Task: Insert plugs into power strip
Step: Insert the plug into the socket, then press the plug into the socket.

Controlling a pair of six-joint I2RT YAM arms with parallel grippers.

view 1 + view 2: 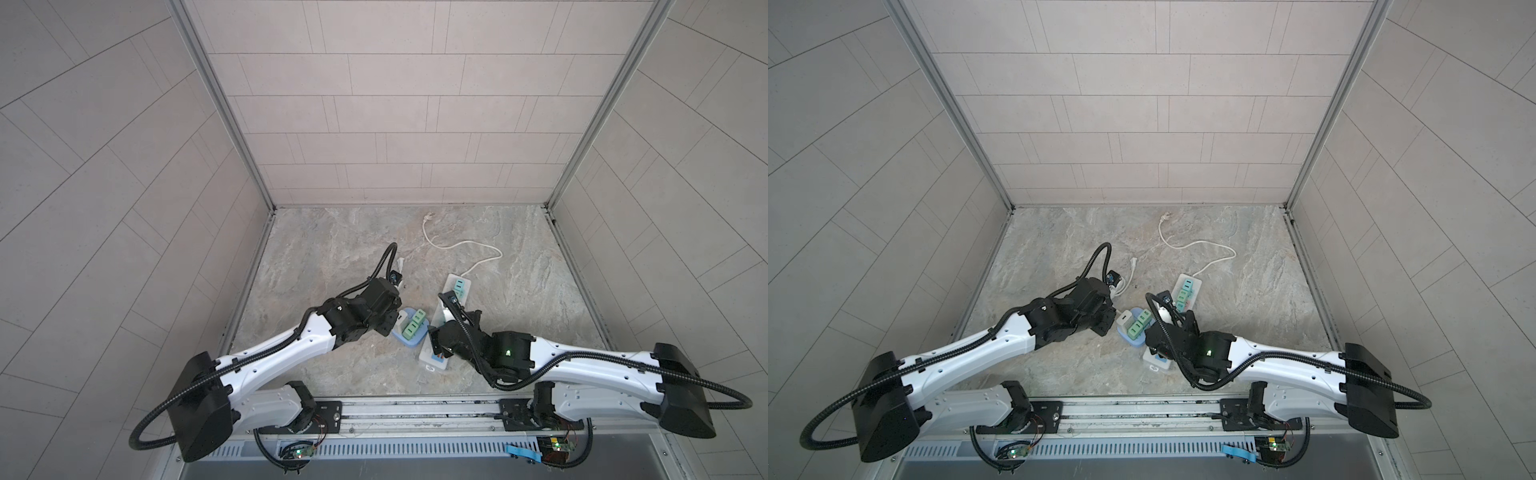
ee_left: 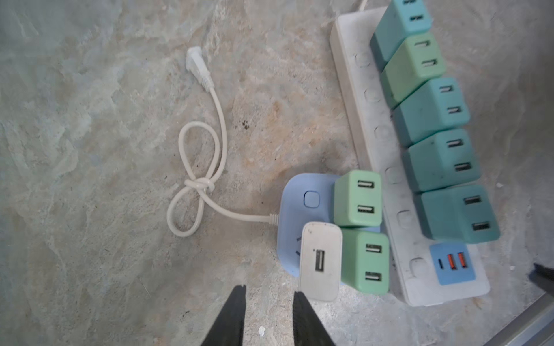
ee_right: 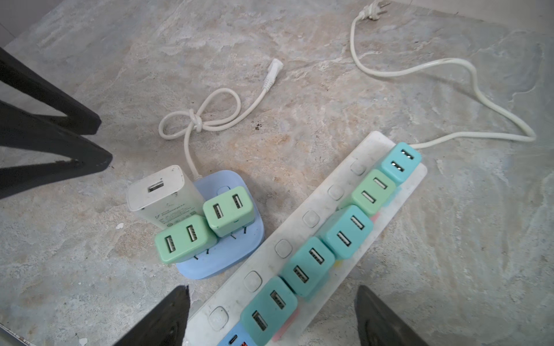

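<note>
Marbled grey table (image 2: 90,149) holds long white power strip (image 2: 371,143) with five teal-and-mint blocky plug adapters (image 2: 434,110) seated, small blue rounded power strip (image 2: 296,191) bearing two mint adapters (image 2: 356,197) plus flat white charger block (image 2: 320,260); left gripper (image 2: 269,290) slightly parted beside it, right gripper (image 3: 272,287) spread, both empty; looks like final seating, next likely press charger home.

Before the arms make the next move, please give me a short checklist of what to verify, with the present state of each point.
1. Left tool empty: ok, jaws apart, nothing between them.
2. Right tool empty: ok, jaws wide apart.
3. Five plugs standing in one row on the long white strip: ok.
4. White charger seated in the blue strip: cannot tell, prongs hidden.
5. Two mint plugs fully seated in the blue strip: cannot tell.
</note>
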